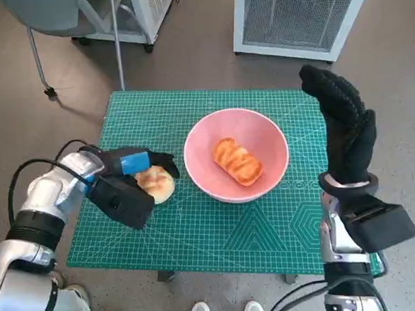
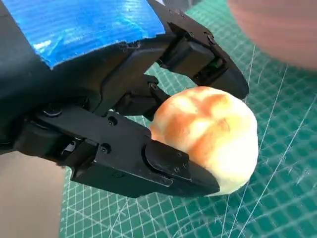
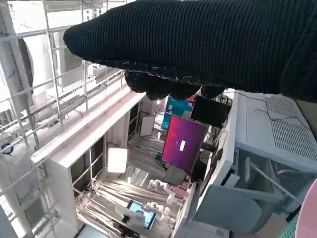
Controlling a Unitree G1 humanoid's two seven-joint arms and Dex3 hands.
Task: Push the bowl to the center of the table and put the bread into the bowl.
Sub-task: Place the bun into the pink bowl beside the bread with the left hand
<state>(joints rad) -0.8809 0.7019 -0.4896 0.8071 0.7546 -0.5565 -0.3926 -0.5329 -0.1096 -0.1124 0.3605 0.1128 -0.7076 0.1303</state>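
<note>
Green mat (image 1: 218, 224) shows gridlines; no legible writing on bowl (image 1: 262, 135).

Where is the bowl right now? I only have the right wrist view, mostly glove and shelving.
Observer: The pink bowl sits near the middle of the green mat, with one bread piece inside.
Operator: What is the left hand doing?
Observer: The left hand grips a round bun just beside the bowl, outside it.
Operator: Is my right hand holding anything?
Observer: No, the right hand is raised beside the bowl, empty.
</note>
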